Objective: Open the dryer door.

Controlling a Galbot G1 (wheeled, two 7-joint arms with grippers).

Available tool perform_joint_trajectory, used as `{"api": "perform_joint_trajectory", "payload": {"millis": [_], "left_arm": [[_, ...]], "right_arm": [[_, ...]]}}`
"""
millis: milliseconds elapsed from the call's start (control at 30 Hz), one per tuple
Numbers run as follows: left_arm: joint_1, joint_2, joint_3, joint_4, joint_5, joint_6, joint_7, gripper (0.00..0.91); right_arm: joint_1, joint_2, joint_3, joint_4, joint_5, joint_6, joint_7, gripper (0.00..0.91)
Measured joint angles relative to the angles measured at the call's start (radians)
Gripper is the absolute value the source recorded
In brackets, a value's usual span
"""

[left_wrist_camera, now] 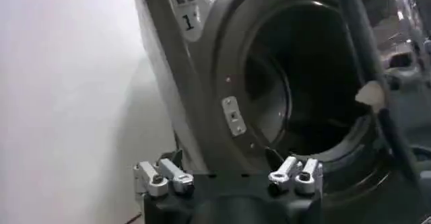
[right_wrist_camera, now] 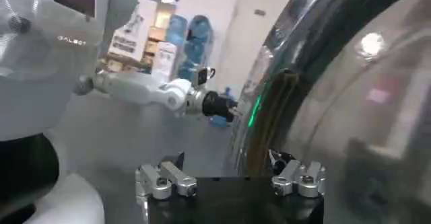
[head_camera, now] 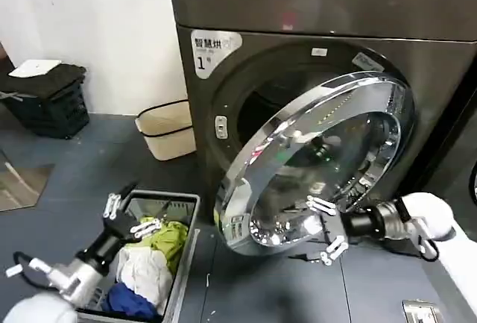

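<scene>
Though grey-floored (head_camera: 97, 166), white-walled (head_camera: 89, 24) room

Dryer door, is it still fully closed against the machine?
No, the dryer door stands swung out from the dryer, leaving the round opening exposed.

The right arm reaches in from the near right, its white forearm and black wrist level and pointing left. The right hand (head_camera: 325, 227) has its fingers (head_camera: 321, 205) spread wide apart, one above and one below. The left arm comes in from the near left, angled up and to the right. The left hand (head_camera: 127, 215) likewise has its fingers parted.
</scene>
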Motion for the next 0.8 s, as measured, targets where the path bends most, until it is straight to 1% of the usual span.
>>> {"api": "perform_joint_trajectory", "payload": {"millis": [167, 367, 500, 667, 800], "left_arm": [[-0.113, 0.062, 0.065, 0.073, -0.044, -0.011, 0.025, 0.907], [-0.244, 0.126, 0.156, 0.144, -0.068, -0.032, 0.054, 0.907], [-0.324, 0.153, 0.257, 0.168, -0.059, -0.051, 0.076, 0.907], [-0.414, 0.142, 0.393, 0.190, -0.052, -0.062, 0.085, 0.907], [-0.485, 0.129, 0.493, 0.205, -0.050, -0.075, 0.086, 0.907]], "right_arm": [[-0.175, 0.017, 0.197, 0.070, 0.018, 0.005, 0.000, 0.907], [-0.410, 0.084, 0.443, 0.168, 0.051, 0.043, 0.000, 0.907], [-0.551, 0.140, 0.596, 0.218, 0.083, 0.079, 0.000, 0.907], [-0.707, 0.221, 0.792, 0.244, 0.150, 0.127, 0.000, 0.907], [-0.805, 0.278, 0.927, 0.246, 0.198, 0.139, 0.000, 0.907]]}}
